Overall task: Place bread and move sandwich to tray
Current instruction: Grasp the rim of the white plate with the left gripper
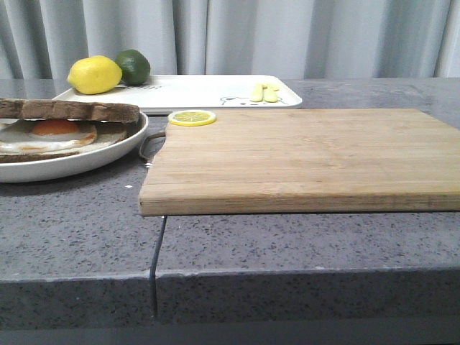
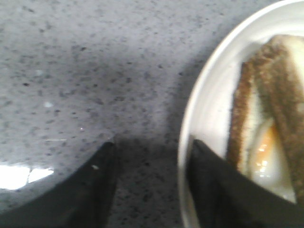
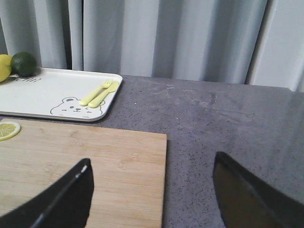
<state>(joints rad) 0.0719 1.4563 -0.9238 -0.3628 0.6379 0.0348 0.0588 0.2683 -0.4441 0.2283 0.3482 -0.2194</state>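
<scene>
One plate [image 2: 204, 118] rim between left pincer [image 2: 152, 185] fingers.

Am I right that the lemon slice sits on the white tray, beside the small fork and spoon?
Not quite. The lemon slice lies on the corner of the wooden cutting board, not on the tray. The front view shows this. The fork and spoon are on the tray.

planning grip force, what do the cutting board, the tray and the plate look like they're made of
Cutting board: wood, probably bamboo, matte, with visible lengthwise strips and grain.
Tray: smooth white, likely plastic or melamine, with a printed bear.
Plate: glossy white, probably ceramic or melamine; the look leaves it open.
</scene>
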